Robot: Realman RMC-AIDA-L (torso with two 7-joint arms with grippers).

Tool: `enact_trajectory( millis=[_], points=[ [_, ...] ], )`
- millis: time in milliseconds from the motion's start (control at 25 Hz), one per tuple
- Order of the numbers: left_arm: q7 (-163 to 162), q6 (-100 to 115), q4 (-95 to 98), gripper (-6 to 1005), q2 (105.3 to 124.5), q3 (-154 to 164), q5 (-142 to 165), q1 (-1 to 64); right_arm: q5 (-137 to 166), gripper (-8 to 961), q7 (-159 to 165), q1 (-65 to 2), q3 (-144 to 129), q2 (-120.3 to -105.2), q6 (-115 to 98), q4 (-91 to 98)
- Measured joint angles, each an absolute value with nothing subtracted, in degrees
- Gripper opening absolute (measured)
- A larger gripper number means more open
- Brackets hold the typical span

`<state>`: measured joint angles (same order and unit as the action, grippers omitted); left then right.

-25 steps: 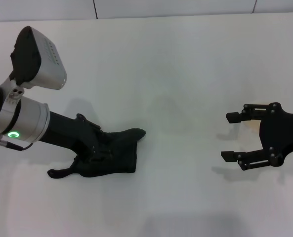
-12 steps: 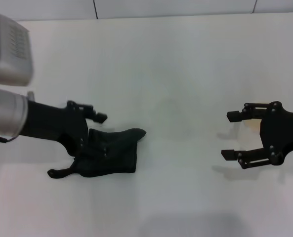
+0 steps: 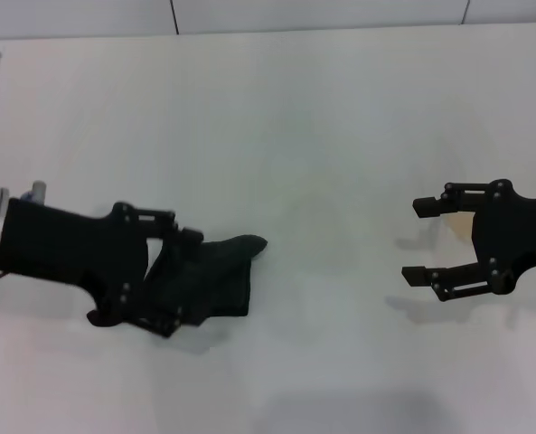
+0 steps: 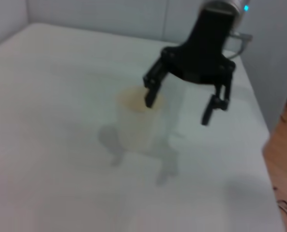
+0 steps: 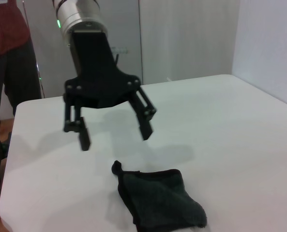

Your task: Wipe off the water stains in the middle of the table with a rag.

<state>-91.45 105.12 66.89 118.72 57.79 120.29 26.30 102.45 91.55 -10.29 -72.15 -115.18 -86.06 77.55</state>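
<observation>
The dark rag (image 3: 220, 276) lies crumpled on the white table (image 3: 322, 117), left of the middle, with a thin corner trailing toward the near left. My left gripper (image 3: 181, 280) hovers open over the rag's left part with nothing held. The right wrist view shows this gripper (image 5: 114, 135) lifted clear of the rag (image 5: 162, 198). My right gripper (image 3: 417, 240) stands open at the right side of the table, far from the rag. No water stains show on the tabletop.
In the left wrist view a white paper cup (image 4: 133, 128) with an amber-tinted top stands on the table under the right gripper (image 4: 178, 110). A person in dark trousers (image 5: 7, 82) stands beyond the table's far end.
My left gripper has opened, let go of the rag, risen and drawn back to the left. The rag stays where it lay. The right gripper has barely shifted.
</observation>
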Motion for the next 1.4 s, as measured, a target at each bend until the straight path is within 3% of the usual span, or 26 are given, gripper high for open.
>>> enact_trajectory(
  millis=[1400],
  points=[
    [-95.39,107.23,69.35,893,119.0,58.64,125.24,27.93,107.0,838,94.41,-10.14,-72.02,-115.05,-88.02,79.49]
  ],
)
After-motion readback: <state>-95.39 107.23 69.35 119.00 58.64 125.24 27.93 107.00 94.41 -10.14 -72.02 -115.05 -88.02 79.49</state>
